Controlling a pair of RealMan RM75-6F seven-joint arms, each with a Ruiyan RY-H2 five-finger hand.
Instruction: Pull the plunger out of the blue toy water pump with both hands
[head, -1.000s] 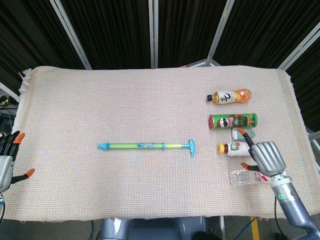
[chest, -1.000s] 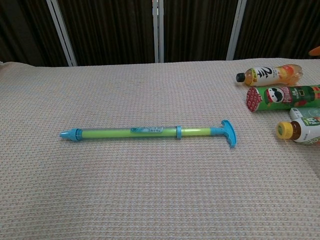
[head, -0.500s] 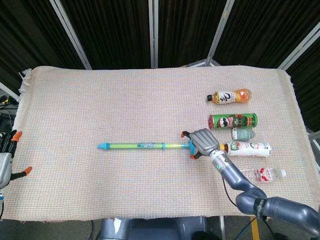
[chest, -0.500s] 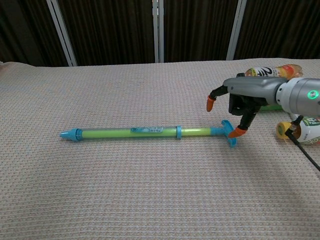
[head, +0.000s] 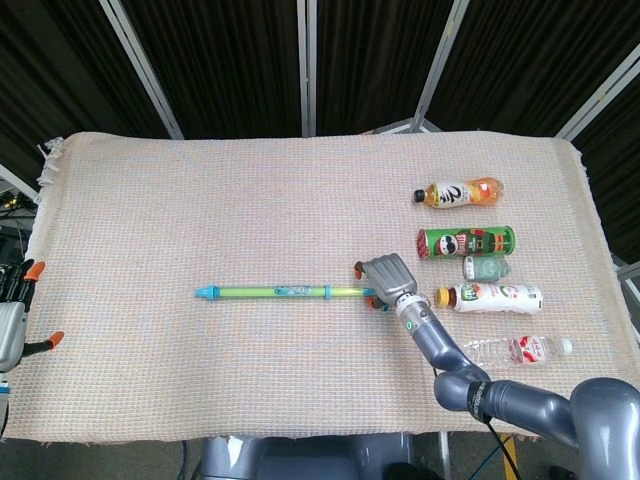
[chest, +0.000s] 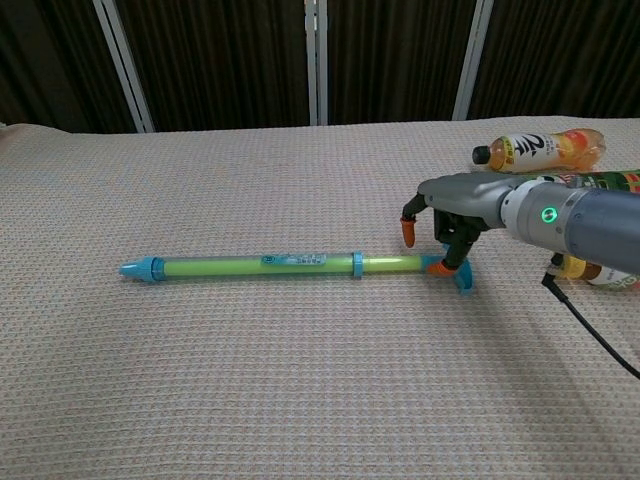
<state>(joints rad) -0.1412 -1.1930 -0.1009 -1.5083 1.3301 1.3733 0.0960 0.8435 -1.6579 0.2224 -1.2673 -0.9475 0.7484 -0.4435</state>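
Presently I am arching my right hand (chest: 448, 222), fingers apart, over the T-handle of the blue-and-green toy water pump (chest: 290, 264) for pulling; left hand (head: 12, 320) idling open at the table's edge.

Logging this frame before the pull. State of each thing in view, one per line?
blue toy water pump: lying flat, plunger not pulled out
plunger handle: under right hand's fingers, not yet gripped
right hand: fingers apart over handle
left hand: idle at table's left edge, holding nothing
orange drink bottle: lying, capped
green chips can: lying on side
clear water bottle: lying

Dark curtains (head: 230, 60) behind cloth-covered table (head: 250, 200)
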